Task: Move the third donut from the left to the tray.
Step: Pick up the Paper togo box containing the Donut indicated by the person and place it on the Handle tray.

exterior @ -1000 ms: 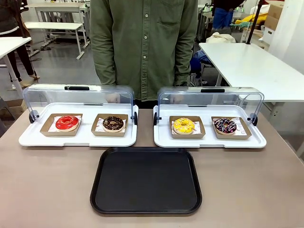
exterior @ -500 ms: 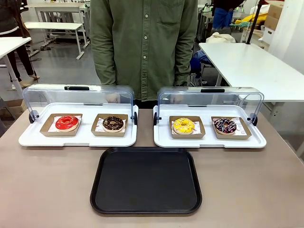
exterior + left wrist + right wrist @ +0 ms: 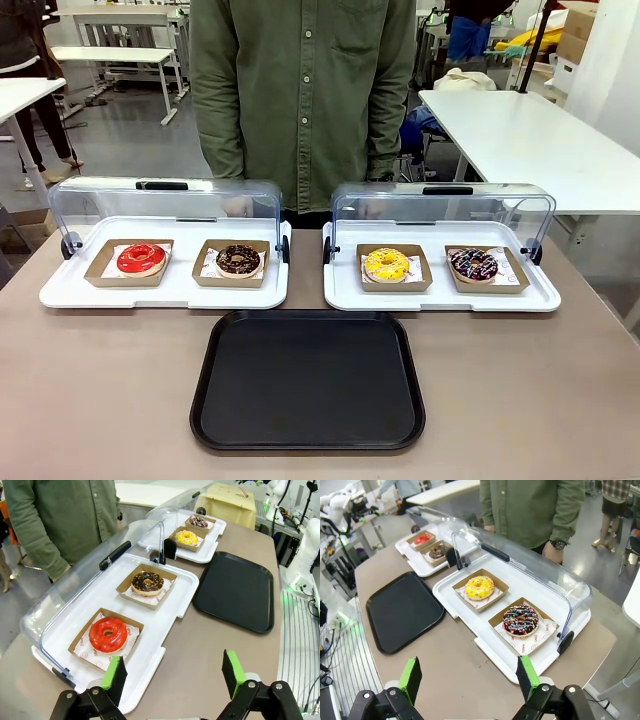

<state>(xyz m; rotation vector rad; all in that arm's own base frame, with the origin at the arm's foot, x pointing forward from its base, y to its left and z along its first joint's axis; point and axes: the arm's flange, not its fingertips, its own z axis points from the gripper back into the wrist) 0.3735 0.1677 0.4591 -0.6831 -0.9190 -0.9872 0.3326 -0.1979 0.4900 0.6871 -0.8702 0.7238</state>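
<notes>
The ring donut with bright yellow icing and small sprinkles (image 3: pixel 386 264) sits in its square brown cardboard holder lined with white paper (image 3: pixel 417 270), third from the left in the row; it rests on the right-hand white tray with a clear domed lid (image 3: pixel 440 292), the lid swung back and open toward the person in the green shirt (image 3: pixel 303 95); a dark chocolate donut with coloured sprinkles (image 3: pixel 473 264) lies just beside it in the same white tray. The large flat black rectangular plastic tray with rounded corners and raised rim (image 3: pixel 307 435) lies bare on the brown surface (image 3: pixel 100 390), just in front of both white trays.

Left tool (image 3: pixel 172 672): released, jaws spread wide, nothing between the green pads; it hangs short of the left white tray, facing the red-iced donut (image 3: pixel 108 634). Right tool (image 3: pixel 470 676): also released and empty, above the surface in front of the right-hand white tray; the yellow donut (image 3: pixel 479 587) lies ahead of it.

Handling, judged: donut is light, soft, easily crushed; icing likely sticky and easy to mar; better not to pinch the ring itself. The cardboard holder looks thin but stiffer; take hold of one upright wall of the holder, near a mid-side, with a gentle close; keep it level in transit, since the donut lies loose in it and could slide; the holder may flex if gripped at a corner.
</notes>
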